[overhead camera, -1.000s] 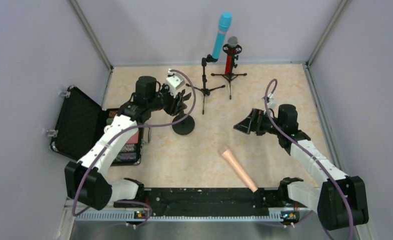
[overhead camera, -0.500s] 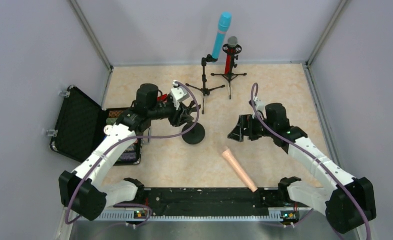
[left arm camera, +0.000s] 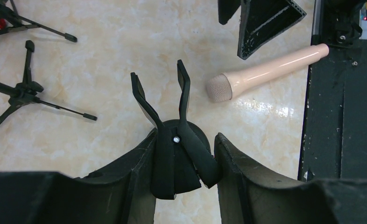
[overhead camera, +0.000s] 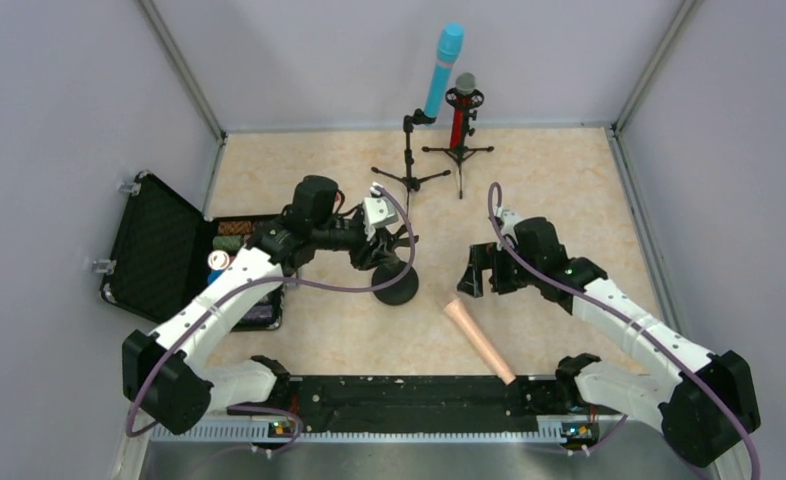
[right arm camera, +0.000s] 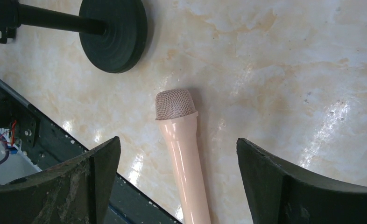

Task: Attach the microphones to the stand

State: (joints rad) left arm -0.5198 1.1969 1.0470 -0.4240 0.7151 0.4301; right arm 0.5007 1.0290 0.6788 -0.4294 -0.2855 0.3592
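Top external view: the left gripper (overhead camera: pixel 379 250) grips a black desk stand (overhead camera: pixel 396 287) with a flat round base, mid-way across the marbled beige surface (overhead camera: pixel 569 190). The right gripper (overhead camera: pixel 472 272) hovers open just right of it, above the head of the peach-pink microphone (overhead camera: pixel 479 338), which lies loose and slants toward the near edge. Only this view shows the cyan-blue microphone (overhead camera: pixel 443 72) upright in the left tripod stand (overhead camera: pixel 409 165) and the glittery red microphone (overhead camera: pixel 459 120) in the right tripod stand (overhead camera: pixel 459 155), both far, and an open black case (overhead camera: pixel 154 250) at left. Left wrist view alone shows its fingers (left arm camera: pixel 139 177) closed on the base of the stand's forked clip (left arm camera: pixel 172 107), smooth black plastic with two flaring prongs. Right wrist view shows that gripper's fingers (right arm camera: pixel 88 182) spread wide either side of the fine mesh head, not touching it. Since a second ago the left arm has carried the stand right and nearer, and the right arm has moved nearer and down toward the peach-pink microphone, which has stayed put.
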